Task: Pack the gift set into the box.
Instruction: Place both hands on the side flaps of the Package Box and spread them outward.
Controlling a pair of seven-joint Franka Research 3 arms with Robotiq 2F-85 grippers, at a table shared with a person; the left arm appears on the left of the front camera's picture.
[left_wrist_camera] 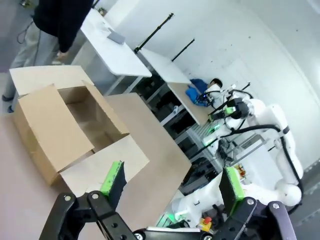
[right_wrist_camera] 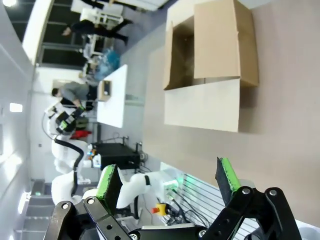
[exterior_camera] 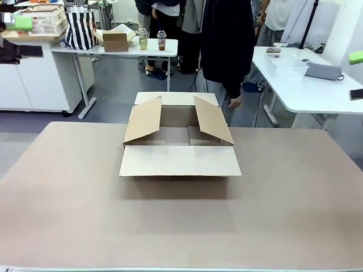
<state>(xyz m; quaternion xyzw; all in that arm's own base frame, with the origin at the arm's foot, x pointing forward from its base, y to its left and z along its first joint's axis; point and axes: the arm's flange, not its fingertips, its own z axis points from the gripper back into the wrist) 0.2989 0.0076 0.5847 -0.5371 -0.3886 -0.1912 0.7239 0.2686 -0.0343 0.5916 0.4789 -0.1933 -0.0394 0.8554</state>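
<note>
Box (exterior_camera: 180,161): I saw the brown carton open, on the far half of the table (exterior_camera: 170,226) and about midway between its sides, well apart from both grippers. From the left wrist camera it (left_wrist_camera: 50,130) lay ahead and below. From the right wrist camera it (right_wrist_camera: 220,45) sat near the top edge.
Person: a figure in dark clothing (exterior_camera: 227,39) stood just behind the far edge, one hand (exterior_camera: 234,102) hanging at the side, near the box's far right corner.
Flaps: the near flap (exterior_camera: 180,164) lay folded outward and flat toward me. The far one (exterior_camera: 176,98) was folded out too. The two side flaps (exterior_camera: 144,119) stood up at a slant.
Left gripper (left_wrist_camera: 172,179): its fingers were spread wide, with nothing between the green pads (left_wrist_camera: 114,180), and it hung in the air above the table.
Right gripper (right_wrist_camera: 166,176): it was likewise spread wide and carried nothing, off the table surface.
</note>
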